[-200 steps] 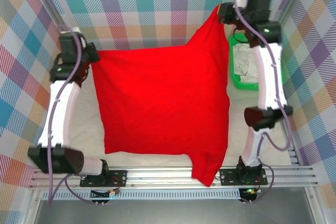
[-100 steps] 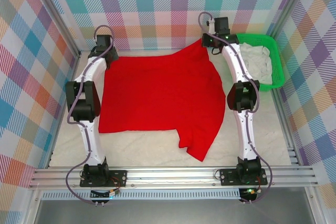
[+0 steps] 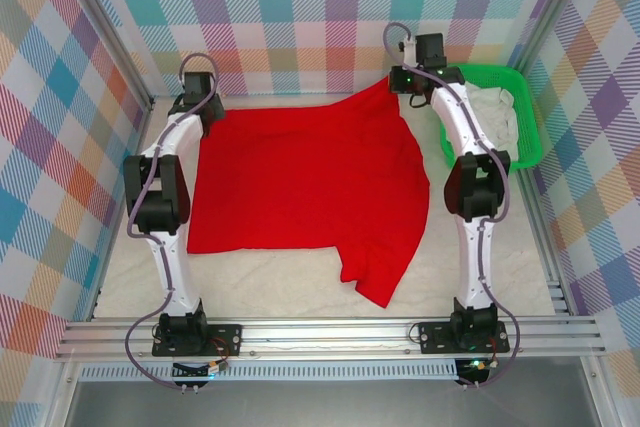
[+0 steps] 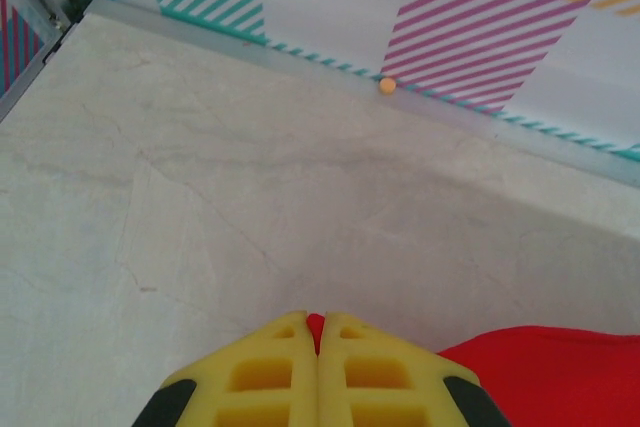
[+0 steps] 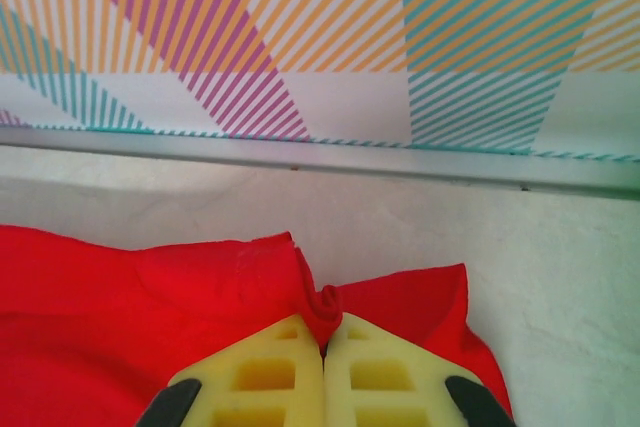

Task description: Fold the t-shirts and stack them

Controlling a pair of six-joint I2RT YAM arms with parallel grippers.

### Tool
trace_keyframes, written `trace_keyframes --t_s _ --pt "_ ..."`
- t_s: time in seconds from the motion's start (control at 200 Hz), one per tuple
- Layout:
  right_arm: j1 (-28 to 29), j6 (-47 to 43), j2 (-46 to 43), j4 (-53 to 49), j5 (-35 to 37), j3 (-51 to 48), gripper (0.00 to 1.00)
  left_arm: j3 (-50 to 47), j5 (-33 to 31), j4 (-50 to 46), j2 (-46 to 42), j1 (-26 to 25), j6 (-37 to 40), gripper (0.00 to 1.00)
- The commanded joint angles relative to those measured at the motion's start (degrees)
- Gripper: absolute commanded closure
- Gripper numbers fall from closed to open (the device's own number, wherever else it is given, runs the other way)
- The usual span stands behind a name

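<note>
Looking down from above, I see the red tee [image 3: 300,182] spread flat on the tabletop [image 3: 260,282], with one sleeve [image 3: 375,272] trailing off its near edge. The left fingers [image 3: 197,112] sit at the tee's far left corner. The right fingers [image 3: 400,84] are at its far right corner, which is drawn into a point. A green basket [image 3: 527,152] holding white cloth [image 3: 495,112] stands just right of the tee.

From the left wrist, the yellow left fingers [image 4: 295,347] are pressed together with a sliver of the tee [image 4: 540,367] nipped between their tips. A small orange dot [image 4: 387,86] sits at the foot of the wall beyond the tee.

From the right wrist, the right fingers [image 5: 290,347] are closed on a bunched fold of the tee [image 5: 120,317].
</note>
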Motion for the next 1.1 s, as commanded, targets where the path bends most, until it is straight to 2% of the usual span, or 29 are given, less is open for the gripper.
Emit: trace_keyframes --t_s 0.0,0.09,0.4,1.095 --pt "-0.3 -1.5 -7.6 5.9 -0.5 -6.8 1.0 -1.5 -0.9 2.0 -3.9 1.5 1.1 1.0" --pt "-0.5 -1.9 -9.6 6.9 1.3 -11.1 1.0 -1.9 -0.3 1.6 -3.9 2.3 1.1 1.0" --pt "-0.9 -1.2 -12.4 7.5 2.6 -16.7 1.0 -3.0 1.6 1.0 -5.8 3.2 1.1 1.0" --pt "-1.0 1.9 -28.0 15.5 -0.6 -41.4 1.0 -14.0 5.5 2.1 -13.4 3.3 -0.7 1.0"
